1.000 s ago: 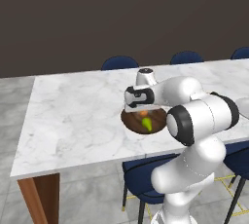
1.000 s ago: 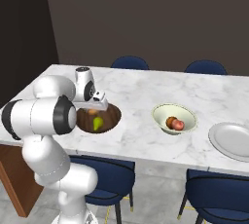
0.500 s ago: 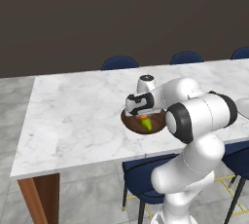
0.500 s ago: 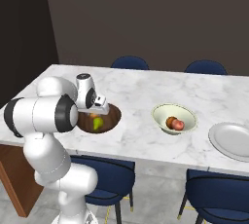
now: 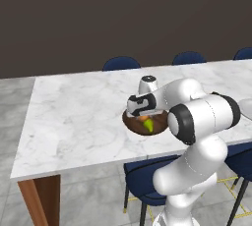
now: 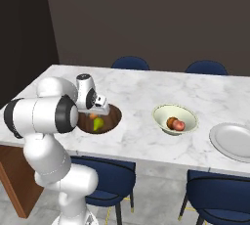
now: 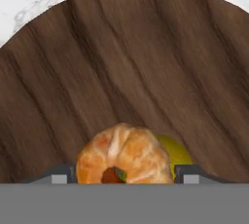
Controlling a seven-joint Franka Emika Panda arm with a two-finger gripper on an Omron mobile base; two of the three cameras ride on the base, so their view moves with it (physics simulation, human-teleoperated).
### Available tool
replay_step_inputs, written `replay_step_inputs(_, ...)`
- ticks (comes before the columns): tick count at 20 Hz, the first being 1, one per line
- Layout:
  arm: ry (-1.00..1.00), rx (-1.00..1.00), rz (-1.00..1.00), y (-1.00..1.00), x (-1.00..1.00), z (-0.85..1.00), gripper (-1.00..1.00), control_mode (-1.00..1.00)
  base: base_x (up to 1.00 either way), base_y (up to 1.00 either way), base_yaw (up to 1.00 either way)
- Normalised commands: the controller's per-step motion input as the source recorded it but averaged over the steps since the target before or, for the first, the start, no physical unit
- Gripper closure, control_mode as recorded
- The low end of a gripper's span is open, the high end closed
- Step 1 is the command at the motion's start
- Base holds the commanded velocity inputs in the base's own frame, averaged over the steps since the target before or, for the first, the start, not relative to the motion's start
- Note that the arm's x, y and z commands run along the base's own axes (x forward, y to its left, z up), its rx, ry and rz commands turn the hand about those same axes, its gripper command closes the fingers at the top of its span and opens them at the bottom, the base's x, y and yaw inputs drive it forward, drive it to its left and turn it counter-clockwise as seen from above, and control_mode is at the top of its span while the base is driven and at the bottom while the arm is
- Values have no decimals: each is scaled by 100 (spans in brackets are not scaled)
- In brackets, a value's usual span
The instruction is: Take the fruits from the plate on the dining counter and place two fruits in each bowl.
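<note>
Wood, marble and matt glaze showing across the dining counter

The dark brown wooden bowl (image 7: 146, 62) is showing streaky grain with a dull, smooth finish; the orange-tan fruit (image 7: 124, 156) is looking lumpy and slightly waxy beside the smooth green-yellow fruit (image 6: 98, 123). The dining counter (image 5: 78, 117) is presenting polished white marble with grey veins and a brown wooden end panel (image 5: 42, 198). The cream bowl (image 6: 175, 116) and grey plate (image 6: 234, 141) are looking smooth and matt.
</note>
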Motion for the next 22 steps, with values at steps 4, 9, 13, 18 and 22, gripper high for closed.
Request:
replay_step_inputs(4,-2,0,0,-1,0,3,-100,-100,0,0,0)
replay_step_inputs(9,-8,0,-1,-11,-21,44,-100,-100,0,0,0)
replay_step_inputs(13,-14,0,-2,-34,-75,58,-100,-100,0,0,0)
replay_step_inputs(18,-13,0,0,-38,-41,72,-100,-100,0,0,0)
replay_step_inputs(22,-11,0,0,-25,-29,76,-100,-100,0,0,0)
